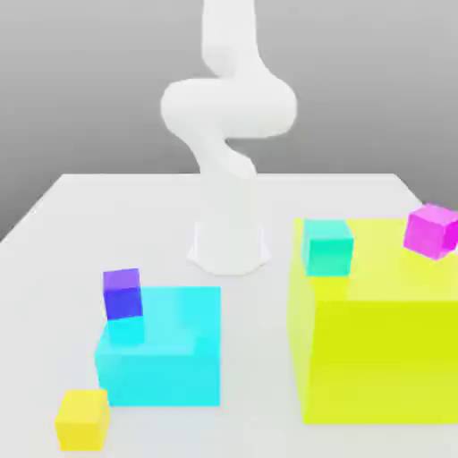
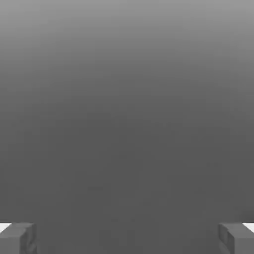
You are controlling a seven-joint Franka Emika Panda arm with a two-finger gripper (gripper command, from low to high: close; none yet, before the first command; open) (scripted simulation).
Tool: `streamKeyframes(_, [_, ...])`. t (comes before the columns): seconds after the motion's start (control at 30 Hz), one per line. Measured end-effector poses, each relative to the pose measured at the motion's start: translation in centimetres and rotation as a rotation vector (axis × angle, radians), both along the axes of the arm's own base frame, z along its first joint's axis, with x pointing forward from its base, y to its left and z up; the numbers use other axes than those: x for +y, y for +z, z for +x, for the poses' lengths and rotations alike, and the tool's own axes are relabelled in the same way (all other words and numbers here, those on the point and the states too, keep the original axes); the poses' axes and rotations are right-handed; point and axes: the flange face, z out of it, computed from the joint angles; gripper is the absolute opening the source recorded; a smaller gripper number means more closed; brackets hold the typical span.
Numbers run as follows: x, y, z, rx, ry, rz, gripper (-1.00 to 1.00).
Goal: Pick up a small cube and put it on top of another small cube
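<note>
A small bright-yellow cube (image 1: pixel 82 419) lies on the white table (image 1: pixel 54 268) near its front edge, at the exterior view's left, just in front of a big cyan block (image 1: pixel 170 353). The white arm (image 1: pixel 228 134) rises from its base at the table's middle and leaves the picture upward. In the hand view my gripper (image 2: pixel 127 238) is open, its two grey fingertips (image 2: pixel 17 238) far apart with nothing between them, facing plain grey background.
A small purple cube (image 1: pixel 122 293) sits on the cyan block's left corner. A huge yellow-green block (image 1: pixel 380 340) at the exterior view's right carries a small teal cube (image 1: pixel 327 246) and a small magenta cube (image 1: pixel 432 231).
</note>
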Motion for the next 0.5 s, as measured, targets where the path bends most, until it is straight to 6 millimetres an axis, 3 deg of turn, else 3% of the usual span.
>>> streamKeyframes(0.23, [-4.4,-11.4,7.5,0.191,0.036,0.035,0.0])
streamKeyframes(0.37, [-6.9,-18.5,10.1,0.293,0.043,0.044,0.0])
streamKeyframes(0.5, [-9.3,-25.8,11.5,0.396,0.044,0.044,0.0])
